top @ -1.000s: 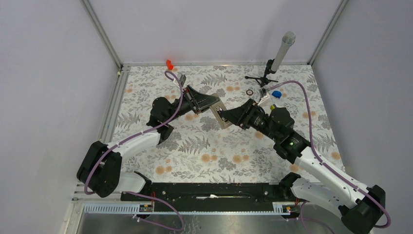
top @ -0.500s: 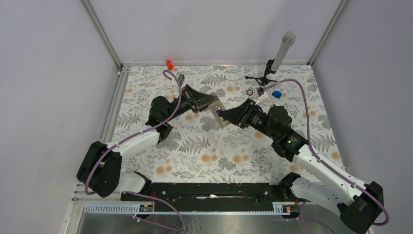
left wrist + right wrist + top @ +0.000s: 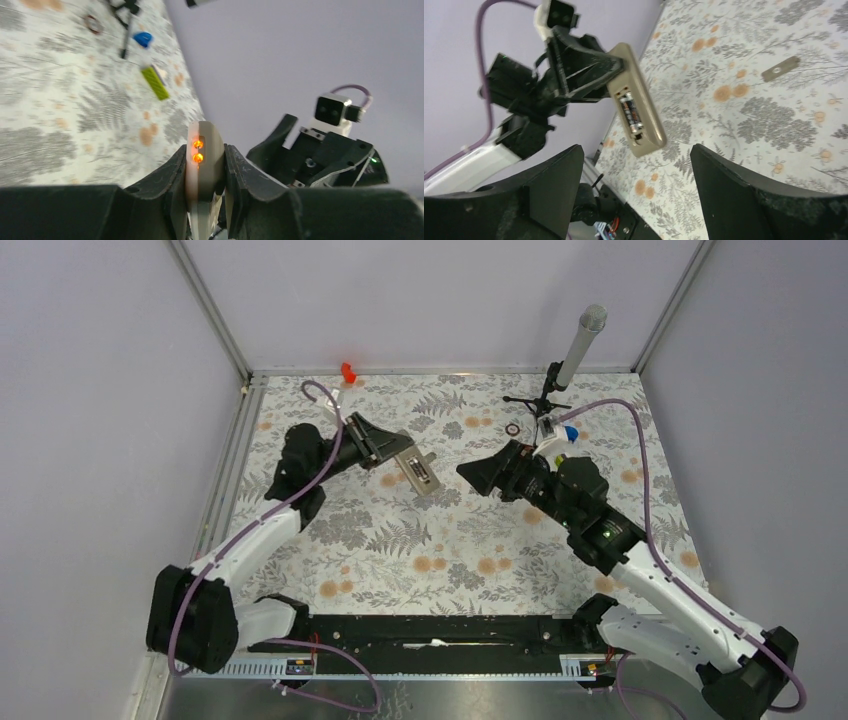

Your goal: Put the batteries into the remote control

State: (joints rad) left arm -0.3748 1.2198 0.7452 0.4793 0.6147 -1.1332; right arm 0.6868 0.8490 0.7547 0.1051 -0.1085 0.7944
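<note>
Right wrist view shows the remote control point(image 3: 638, 112) held up off the desk point(image 3: 774, 125), its open back turned toward this camera, probably so the bay can be reached and checked. The left end effector point(image 3: 205, 167) pinches it by its front and back faces at one end, which leaves that bay uncovered. The batteries point(image 3: 631, 115) lie in line inside it; I cannot tell whether both sit fully home. The right end effector point(image 3: 472, 472) is spread and empty, near the handset. A flat grey piece point(image 3: 780, 68), probably the cover, lies on the desk.
</note>
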